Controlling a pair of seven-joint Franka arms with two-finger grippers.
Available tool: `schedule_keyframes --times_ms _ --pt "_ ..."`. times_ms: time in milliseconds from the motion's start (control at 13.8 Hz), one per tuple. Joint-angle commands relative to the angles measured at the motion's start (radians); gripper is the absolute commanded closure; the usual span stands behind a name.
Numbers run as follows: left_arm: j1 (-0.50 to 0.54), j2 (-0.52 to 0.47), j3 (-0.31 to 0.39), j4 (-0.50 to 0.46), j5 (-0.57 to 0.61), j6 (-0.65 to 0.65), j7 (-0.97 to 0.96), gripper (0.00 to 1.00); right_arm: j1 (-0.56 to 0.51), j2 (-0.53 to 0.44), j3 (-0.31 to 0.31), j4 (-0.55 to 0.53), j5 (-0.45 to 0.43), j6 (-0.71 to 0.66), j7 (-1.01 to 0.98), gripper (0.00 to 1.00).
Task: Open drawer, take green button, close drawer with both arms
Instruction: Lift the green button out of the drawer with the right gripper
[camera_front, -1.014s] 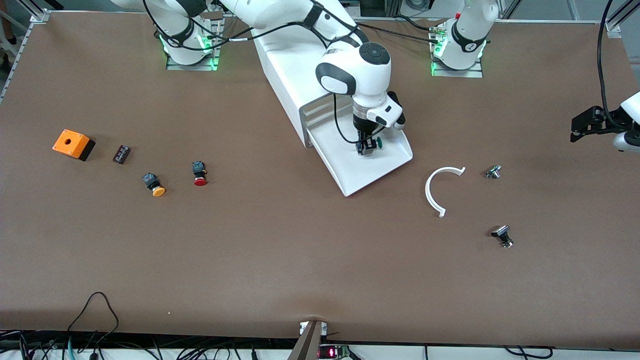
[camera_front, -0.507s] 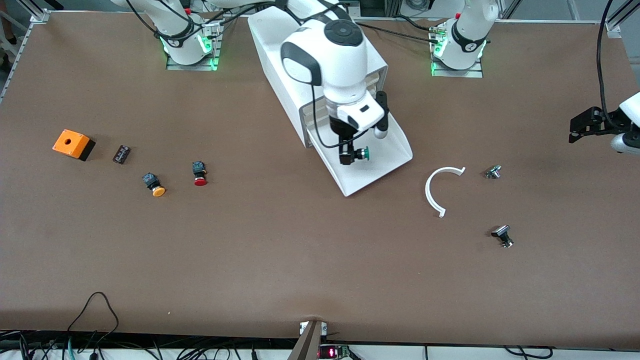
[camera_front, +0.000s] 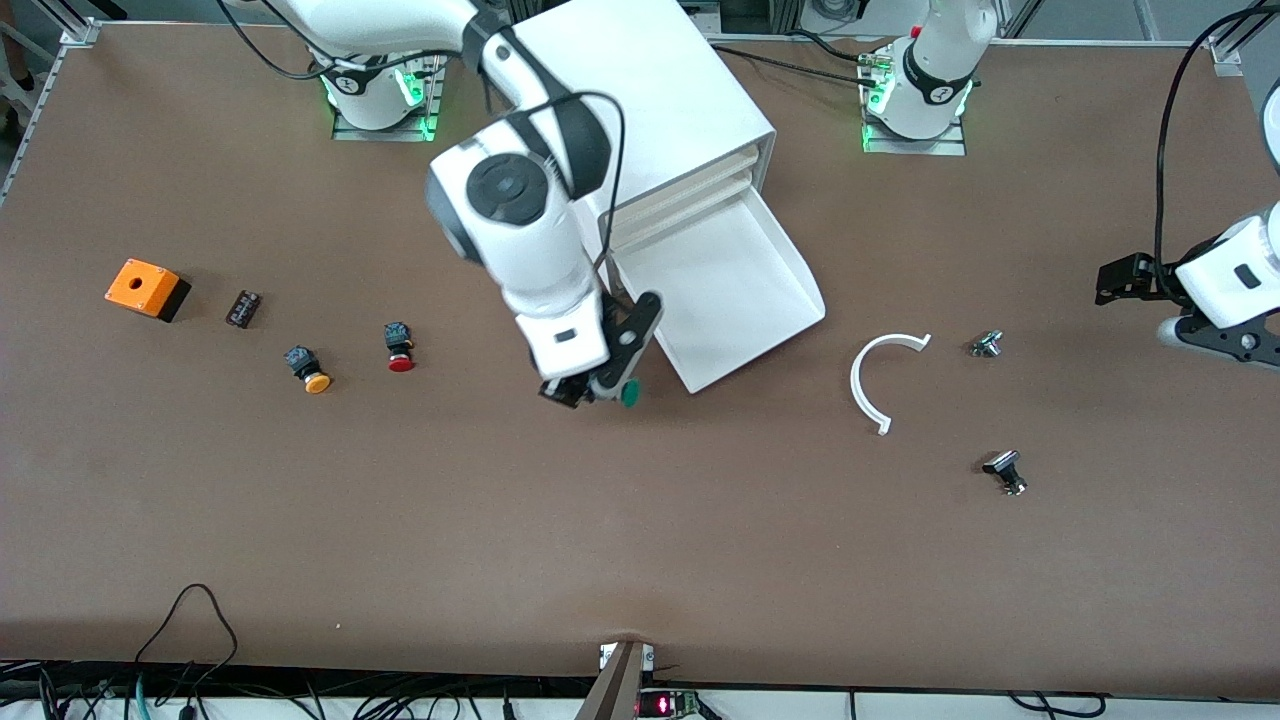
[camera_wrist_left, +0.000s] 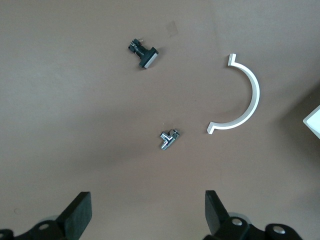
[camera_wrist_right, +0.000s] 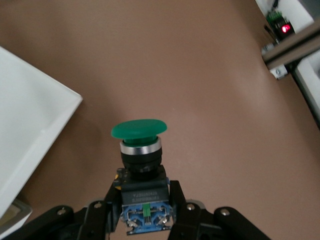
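The lowest drawer (camera_front: 740, 290) of the white cabinet (camera_front: 650, 100) stands pulled out, and its tray looks bare. My right gripper (camera_front: 590, 390) is shut on the green-capped button (camera_front: 630, 393) and holds it over the bare table just off the drawer's front corner. In the right wrist view the gripper (camera_wrist_right: 142, 205) clamps the button's blue-black body, with the green cap (camera_wrist_right: 138, 128) pointing away and the drawer's corner (camera_wrist_right: 30, 125) beside it. My left gripper (camera_front: 1130, 280) waits open and empty over the left arm's end of the table; its wrist view (camera_wrist_left: 148, 210) shows the fingers wide apart.
An orange box (camera_front: 147, 288), a small dark block (camera_front: 243, 308), an orange-capped button (camera_front: 307, 368) and a red-capped button (camera_front: 399, 348) lie toward the right arm's end. A white C-shaped piece (camera_front: 880, 375), a small metal part (camera_front: 986, 344) and a black part (camera_front: 1005, 471) lie toward the left arm's end.
My right gripper has lifted the green button out of the drawer and carried it past the drawer's front corner, toward the front camera. The left gripper has shifted slightly toward the cabinet.
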Motion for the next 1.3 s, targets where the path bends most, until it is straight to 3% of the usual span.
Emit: schedule_keyframes --times_ms 0,290,580,1014,1232 --pt "-0.002 0.010 0.001 -0.014 -0.109 -0.009 -0.009 0.01 -0.003 -0.046 -0.046 -0.109 0.022 0.030 0.082 0.63" --pt "-0.036 0.018 -0.010 -0.155 -0.189 0.197 -0.200 0.00 -0.081 -0.046 -0.091 -0.222 0.006 0.058 0.079 0.63" --pt "-0.045 0.045 -0.120 -0.221 -0.183 0.329 -0.452 0.00 -0.185 -0.045 -0.091 -0.332 -0.026 0.081 0.075 0.63" --pt "-0.120 0.103 -0.177 -0.310 -0.142 0.503 -0.713 0.00 -0.286 -0.072 -0.091 -0.573 -0.018 0.353 -0.107 0.63" --pt "-0.186 0.145 -0.177 -0.356 -0.131 0.618 -0.837 0.00 -0.331 -0.066 -0.090 -0.618 -0.017 0.433 -0.270 0.63"
